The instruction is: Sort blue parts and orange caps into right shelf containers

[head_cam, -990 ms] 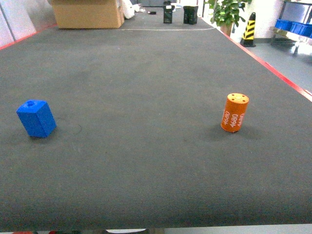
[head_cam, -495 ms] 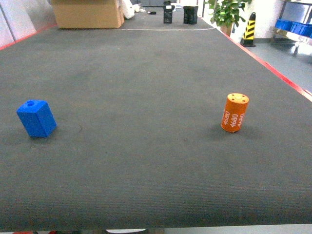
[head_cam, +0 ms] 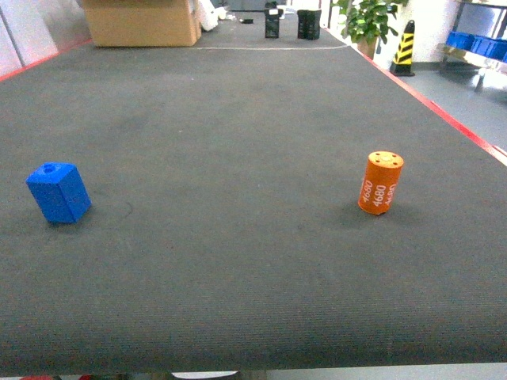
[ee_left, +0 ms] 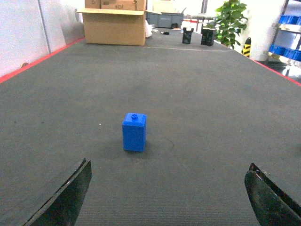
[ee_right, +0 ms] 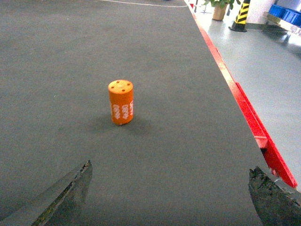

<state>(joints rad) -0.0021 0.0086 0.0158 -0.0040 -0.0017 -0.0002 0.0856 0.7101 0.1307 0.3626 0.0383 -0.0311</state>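
A blue part [head_cam: 59,192] stands on the dark mat at the left of the head view; the left wrist view shows it [ee_left: 134,132] upright, well ahead of my left gripper [ee_left: 169,165], which is open and empty. An orange cap [head_cam: 381,183] marked "4680" stands at the right; it [ee_right: 121,101] lies ahead and left of my open, empty right gripper [ee_right: 170,165]. Blue shelf containers [head_cam: 477,41] show far off at the upper right. Neither gripper appears in the head view.
The mat's red right edge [head_cam: 444,111] drops to a grey floor. A cardboard box [head_cam: 142,22], two black items [head_cam: 290,24], a potted plant [head_cam: 369,20] and a striped bollard [head_cam: 405,46] stand at the far end.
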